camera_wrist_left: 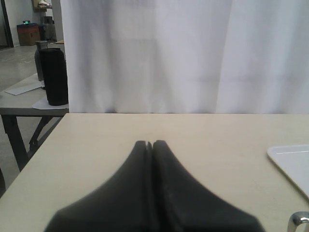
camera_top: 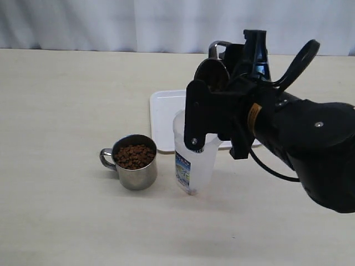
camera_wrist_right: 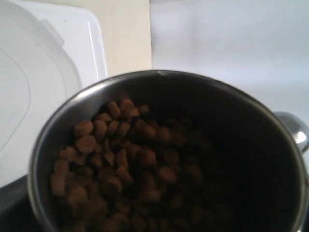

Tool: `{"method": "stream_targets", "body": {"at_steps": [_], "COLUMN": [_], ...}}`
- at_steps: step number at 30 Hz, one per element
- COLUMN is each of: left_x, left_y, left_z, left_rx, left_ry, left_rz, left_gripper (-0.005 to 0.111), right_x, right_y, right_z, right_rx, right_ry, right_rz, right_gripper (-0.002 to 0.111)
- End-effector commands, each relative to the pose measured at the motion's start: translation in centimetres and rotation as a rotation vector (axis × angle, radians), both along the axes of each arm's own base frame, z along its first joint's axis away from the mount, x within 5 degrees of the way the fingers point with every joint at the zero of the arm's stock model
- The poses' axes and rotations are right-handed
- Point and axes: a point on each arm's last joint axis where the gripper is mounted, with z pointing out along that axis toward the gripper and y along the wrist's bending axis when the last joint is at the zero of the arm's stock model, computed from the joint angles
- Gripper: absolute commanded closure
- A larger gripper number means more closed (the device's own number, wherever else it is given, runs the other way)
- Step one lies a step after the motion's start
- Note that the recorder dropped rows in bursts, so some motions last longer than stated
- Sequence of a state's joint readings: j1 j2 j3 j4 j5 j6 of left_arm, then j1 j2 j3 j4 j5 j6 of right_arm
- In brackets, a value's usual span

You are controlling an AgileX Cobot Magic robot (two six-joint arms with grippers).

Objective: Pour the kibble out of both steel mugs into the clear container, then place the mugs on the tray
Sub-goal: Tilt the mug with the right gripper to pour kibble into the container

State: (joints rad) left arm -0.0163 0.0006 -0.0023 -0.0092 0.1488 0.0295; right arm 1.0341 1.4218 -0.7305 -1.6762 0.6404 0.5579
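The right gripper [camera_top: 232, 65] stands wide and clamps the raised steel mug [camera_top: 212, 72], which is held tipped above the clear container [camera_top: 195, 163]. The kibble [camera_wrist_right: 120, 169] lies banked against the low side of the mug wall, and no pellets show in the container's visible lower part. The left gripper [camera_wrist_left: 150, 145] is fully closed on nothing and hangs over the bench [camera_top: 66, 100], well apart from the work. The second steel mug [camera_top: 135, 162] stands full, just beside the container, and the tray [camera_top: 165, 113] lies behind both. There are 2 hazards. The container mouth appears to offer little margin around the mug lip, so a fast tilt or an off-centre lip would probably scatter pellets. The gripper body also hangs close to the container rim and could topple the light container. The bench is smooth, pale and level, so loose pellets would likely roll. A white curtain [camera_wrist_left: 183, 53] closes off the room behind.
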Motion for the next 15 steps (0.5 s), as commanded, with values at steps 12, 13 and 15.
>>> {"method": "stream_targets", "body": {"at_steps": [12,13,15], "left_x": [0.01,0.01,0.01], "left_y": [-0.05,-0.05,-0.05], "left_z": [-0.02,-0.02,-0.02], "left_rx": [-0.006,-0.006,-0.006], "left_ry": [-0.004,-0.004,-0.004], "left_rz": [-0.008,-0.008,-0.008], "left_gripper": [0.107,0.107,0.107], "right_x": [0.37,0.37,0.37], "right_y": [-0.01,-0.01,-0.01], "right_z": [0.13,0.13,0.13], "right_rx": [-0.139,-0.143,-0.143], "right_ry": [-0.104,-0.105,-0.105], "right_rz": [0.025,0.026,0.026], "right_gripper": [0.104,0.104,0.104]}}
